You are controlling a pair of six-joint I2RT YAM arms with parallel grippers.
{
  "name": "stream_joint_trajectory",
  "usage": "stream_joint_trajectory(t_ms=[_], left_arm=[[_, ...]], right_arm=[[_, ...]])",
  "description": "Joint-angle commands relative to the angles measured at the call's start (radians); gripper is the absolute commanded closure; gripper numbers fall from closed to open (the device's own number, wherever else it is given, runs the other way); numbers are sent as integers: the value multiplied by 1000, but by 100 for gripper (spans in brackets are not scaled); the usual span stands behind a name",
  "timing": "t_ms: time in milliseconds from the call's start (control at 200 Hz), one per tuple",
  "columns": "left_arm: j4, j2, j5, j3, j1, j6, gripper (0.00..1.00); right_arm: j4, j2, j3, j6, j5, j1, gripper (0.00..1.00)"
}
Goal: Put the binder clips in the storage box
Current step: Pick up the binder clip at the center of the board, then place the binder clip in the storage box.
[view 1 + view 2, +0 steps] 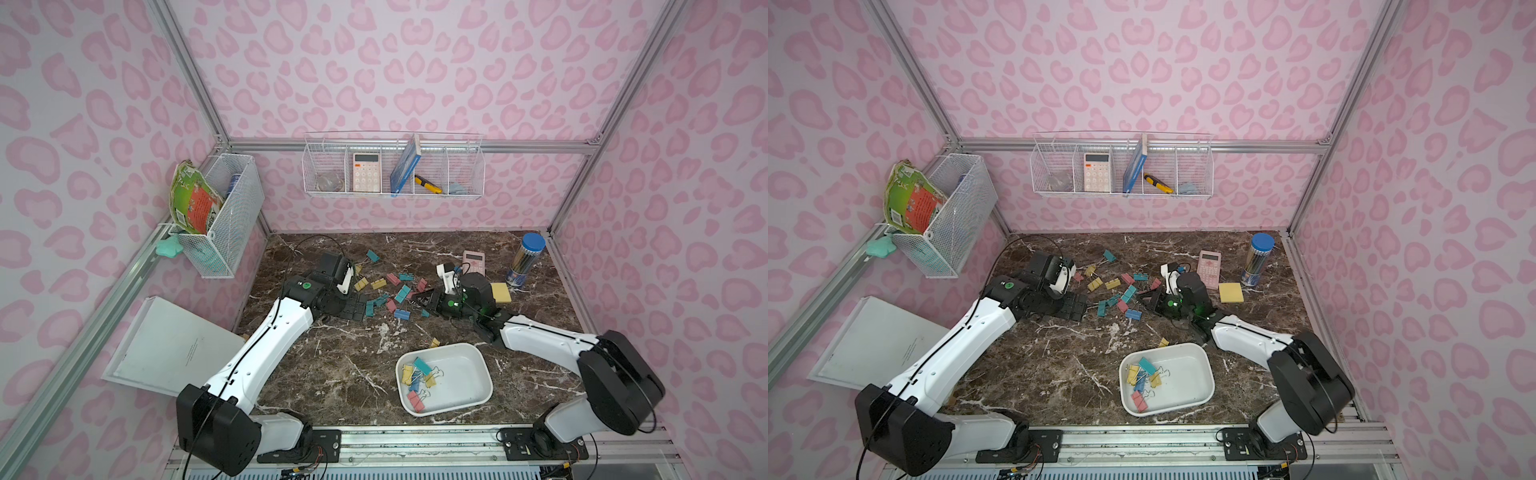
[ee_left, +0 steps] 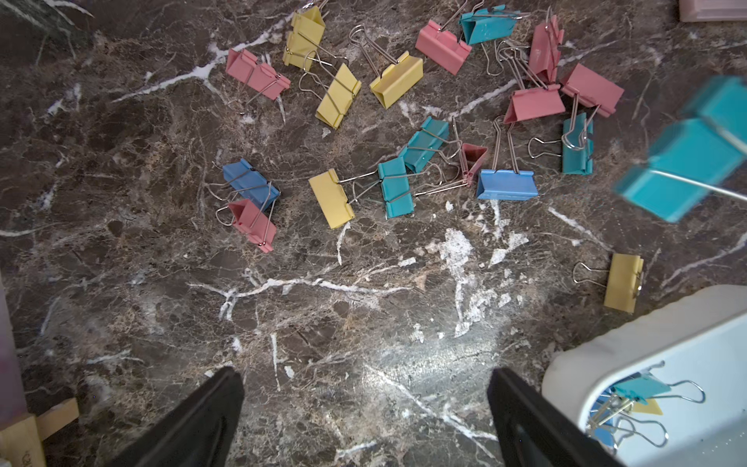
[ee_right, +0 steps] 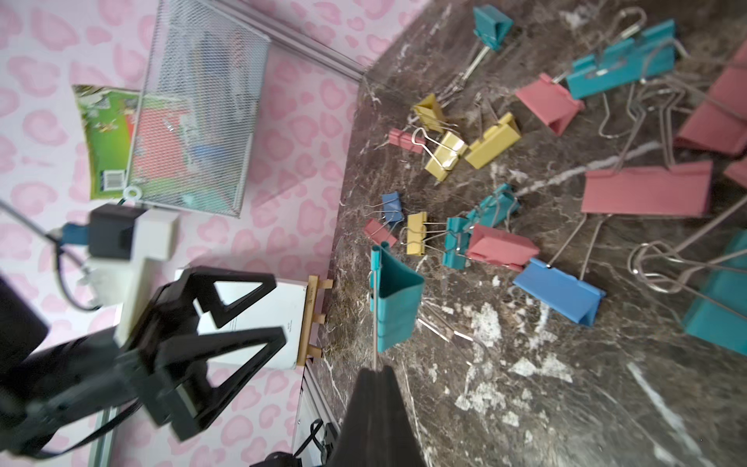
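Fingers of the right end effector [image 3: 376,371] are squeezed tight on the thin wire handle of a teal clip [image 3: 397,301]. The clip hangs in the air over the desk [image 1: 332,374] (it looks blurry from the left wrist camera). The left end effector [image 2: 364,372] is spread wide with nothing in it, well above the desk beside the pile.

Most binder clips [image 1: 395,291] lie loose in the middle of the desk, between the two end effectors. The storage box [image 1: 461,374] sits near the front edge of the desk, with a few clips bunched at one end. One yellow clip [image 1: 434,342] lies just beside its far rim. Bare desk lies between the pile and the box.
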Motion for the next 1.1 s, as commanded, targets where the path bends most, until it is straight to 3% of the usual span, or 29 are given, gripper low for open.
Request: stream_joint_trajectory(t_ms=[0, 70, 165, 305, 570, 750, 855, 960, 1095], left_arm=[[3, -29, -28, -8, 0, 25, 1], [14, -50, -35, -17, 0, 34, 0], [35, -78, -36, -35, 0, 50, 1], [51, -84, -7, -44, 0, 58, 1], [40, -58, -15, -42, 0, 68, 1], [44, -53, 0, -43, -1, 67, 1], [40, -51, -8, -43, -2, 67, 1], [40, -59, -16, -42, -1, 67, 1], [39, -71, -15, -40, -1, 67, 1]], right_arm=[[-365, -177, 8, -265, 113, 36, 100], [-578, -311, 8, -326, 192, 68, 100], [-809, -457, -2, -301, 228, 78, 100], [-979, -519, -52, -229, 236, 89, 100], [-957, -336, -108, -294, 188, 111, 100], [-811, -233, -153, -324, 87, 119, 100], [-800, -216, -121, -338, 95, 134, 100], [-817, -277, -73, -345, 156, 123, 62], [-838, -301, -16, -405, 175, -50, 58]])
